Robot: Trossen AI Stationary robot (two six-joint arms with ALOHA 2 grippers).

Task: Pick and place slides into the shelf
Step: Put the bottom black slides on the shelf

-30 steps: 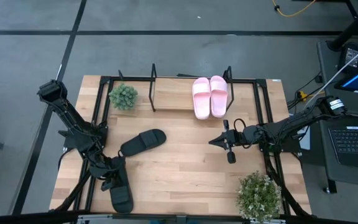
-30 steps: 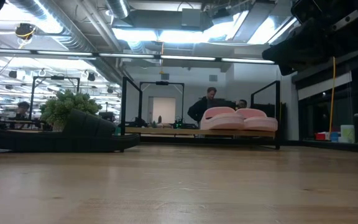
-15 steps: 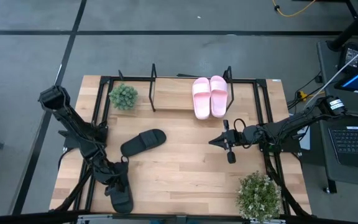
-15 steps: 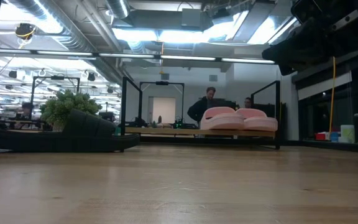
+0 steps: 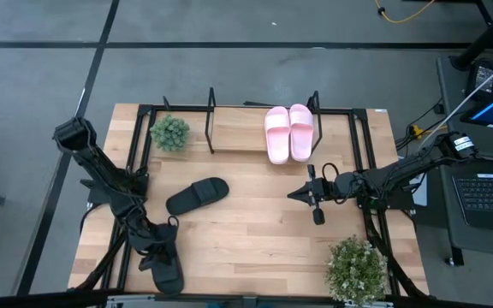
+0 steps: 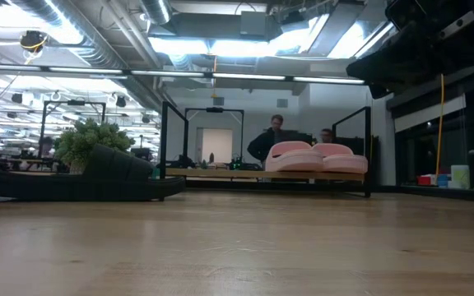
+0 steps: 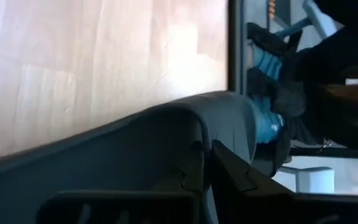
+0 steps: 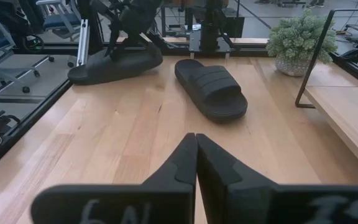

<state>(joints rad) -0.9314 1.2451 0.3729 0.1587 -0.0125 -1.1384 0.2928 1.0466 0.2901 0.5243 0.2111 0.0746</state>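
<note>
Left gripper (image 5: pixel 163 259) sits at the table's front left corner, its fingers (image 7: pixel 229 171) clamped together on the strap of a black slide (image 5: pixel 166 269) that lies just inside the front edge, beside the black frame rail. Right gripper (image 5: pixel 314 204) hangs idle over the right half of the table (image 5: pixel 246 239), fingers pressed together on nothing, pointing toward the middle. A second black slide (image 5: pixel 197 194) lies flat on the bare wood left of centre, angled, well apart from both grippers. Two pink slides (image 5: pixel 288 132) already rest side by side on the right end of the shelf (image 5: pixel 238 137) along the table's back edge; the left part of its wooden board is free. One small potted plant (image 5: pixel 170 133) stands at the shelf's left end, a larger potted plant (image 5: pixel 357 268) at the front right corner. People show far off in the room beyond the table. Judging by its look, the slide is light moulded foam: the sole fairly stiff, the wide strap springy, with a matte surface that should not slip. That strap arch is the sensible hold, pinched through its middle so the sole hangs level; a grip near one end would probably let it swing.
</note>
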